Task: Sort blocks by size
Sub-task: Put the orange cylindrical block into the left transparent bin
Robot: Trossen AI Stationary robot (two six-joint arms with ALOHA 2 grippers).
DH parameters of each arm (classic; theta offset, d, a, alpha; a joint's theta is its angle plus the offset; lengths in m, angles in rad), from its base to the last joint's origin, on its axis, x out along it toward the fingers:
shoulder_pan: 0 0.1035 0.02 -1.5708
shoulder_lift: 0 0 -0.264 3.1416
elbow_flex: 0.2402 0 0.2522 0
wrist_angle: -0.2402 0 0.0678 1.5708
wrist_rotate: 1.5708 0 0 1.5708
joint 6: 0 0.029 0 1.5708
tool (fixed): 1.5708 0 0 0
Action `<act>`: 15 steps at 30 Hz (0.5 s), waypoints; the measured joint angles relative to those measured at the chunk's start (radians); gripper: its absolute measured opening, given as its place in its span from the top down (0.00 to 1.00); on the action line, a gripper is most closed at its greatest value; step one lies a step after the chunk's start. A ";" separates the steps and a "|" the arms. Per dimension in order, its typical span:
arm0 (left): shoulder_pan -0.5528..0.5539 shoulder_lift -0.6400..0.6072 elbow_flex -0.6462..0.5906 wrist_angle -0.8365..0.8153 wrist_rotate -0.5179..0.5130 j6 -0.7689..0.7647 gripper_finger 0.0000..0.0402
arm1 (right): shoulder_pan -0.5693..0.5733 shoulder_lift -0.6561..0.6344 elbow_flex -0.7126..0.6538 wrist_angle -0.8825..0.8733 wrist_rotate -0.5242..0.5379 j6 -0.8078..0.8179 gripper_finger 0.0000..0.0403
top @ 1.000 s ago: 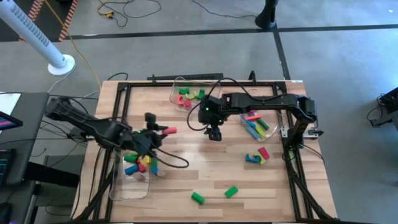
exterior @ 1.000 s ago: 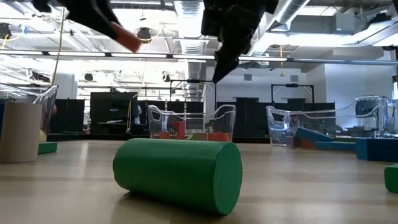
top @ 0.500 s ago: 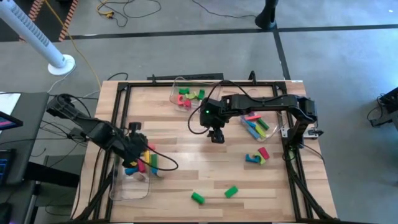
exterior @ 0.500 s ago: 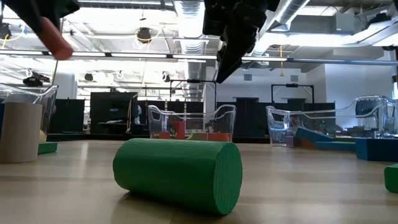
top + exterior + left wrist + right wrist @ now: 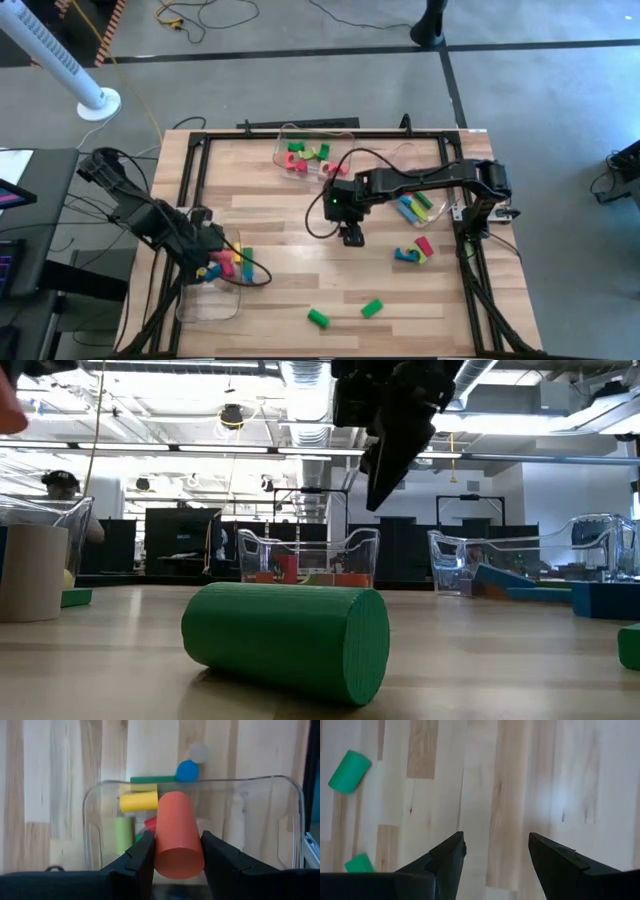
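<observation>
My left gripper is shut on a red cylinder above the clear bin at the table's left near side. In that bin lie yellow, green, red, pink and blue blocks. My right gripper is open and empty above the bare middle of the table. A green cylinder and a green block lie on their sides near the front edge. Both show in the right wrist view, the cylinder and the block. My left gripper pinches the red cylinder by its curved sides between the two fingers, at the end nearer the wrist. The cylinder lies along the fingers and sticks out past their tips. The fingers point down over the bin. The cylinder is lifted clear above the blocks in it.
A clear bin with red and green blocks stands at the far middle. Another bin at the right holds long blocks. Loose red, green and blue blocks lie near the right edge. Black frame rails run along the table's sides.
My left gripper has carried the red cylinder toward the table's left and near edges, from the middle left to above the bin, still shut on it. My right gripper has moved a little toward the near edge, still open.
</observation>
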 joint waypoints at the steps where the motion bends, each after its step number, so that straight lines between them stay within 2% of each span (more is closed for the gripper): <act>1: -0.008 0.004 0.000 -0.008 0.000 -0.021 0.67 | 0.006 0.000 -0.005 0.001 0.000 0.002 0.38; 6: -0.037 0.030 -0.016 -0.023 0.004 -0.093 0.67 | 0.042 0.000 -0.012 0.005 0.003 0.020 0.38; 15: -0.044 0.046 -0.175 0.029 0.116 -0.193 0.67 | 0.137 0.000 -0.012 0.017 0.007 0.003 0.38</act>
